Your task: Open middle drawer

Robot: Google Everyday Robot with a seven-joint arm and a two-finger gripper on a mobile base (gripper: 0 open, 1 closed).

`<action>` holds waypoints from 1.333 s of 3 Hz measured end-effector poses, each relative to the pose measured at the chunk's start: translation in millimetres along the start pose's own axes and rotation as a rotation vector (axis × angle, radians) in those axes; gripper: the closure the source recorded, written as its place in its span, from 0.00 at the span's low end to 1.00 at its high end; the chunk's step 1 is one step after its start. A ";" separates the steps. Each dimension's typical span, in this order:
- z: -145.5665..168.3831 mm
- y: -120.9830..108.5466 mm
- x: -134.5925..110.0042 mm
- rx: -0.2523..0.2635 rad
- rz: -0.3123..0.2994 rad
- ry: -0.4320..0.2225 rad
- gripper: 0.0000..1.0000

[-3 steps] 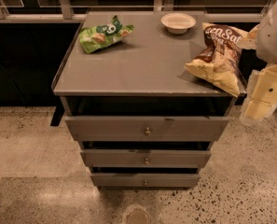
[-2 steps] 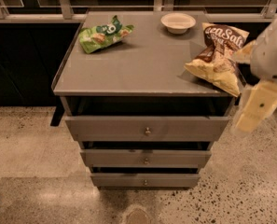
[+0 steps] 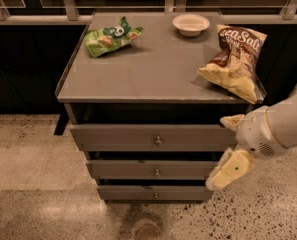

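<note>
One cream pincer (image 3: 228, 166) hangs beside the flat grey middle drawer (image 3: 133, 169).

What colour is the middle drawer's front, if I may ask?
The middle drawer is grey, camera view; the gripper hangs beside its right end.

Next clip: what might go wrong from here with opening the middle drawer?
The gripper hangs by the right end of the drawer fronts, away from the centre knob of the middle drawer; the top drawer and bottom drawer knobs sit close, so it might catch the wrong one. The chip bag lies at the right front corner of the cabinet, above the arm, and might get knocked off.
</note>
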State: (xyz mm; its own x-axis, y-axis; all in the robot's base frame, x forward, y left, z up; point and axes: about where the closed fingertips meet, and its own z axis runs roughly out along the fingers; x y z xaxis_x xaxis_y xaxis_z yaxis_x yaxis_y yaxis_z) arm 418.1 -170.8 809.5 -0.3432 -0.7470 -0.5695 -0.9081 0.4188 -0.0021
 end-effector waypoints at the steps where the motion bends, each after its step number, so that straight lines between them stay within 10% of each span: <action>1: 55.7 8.4 8.1 0.000 0.074 -0.078 0.00; 2: 57.8 -6.9 2.7 0.067 0.077 -0.100 0.00; 4: 57.8 -6.9 2.7 0.067 0.076 -0.100 0.42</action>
State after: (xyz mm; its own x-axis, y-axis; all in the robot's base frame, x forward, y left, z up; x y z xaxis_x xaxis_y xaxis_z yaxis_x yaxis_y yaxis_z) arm 437.3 -145.9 760.6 -0.3822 -0.6579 -0.6489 -0.8609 0.5086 -0.0086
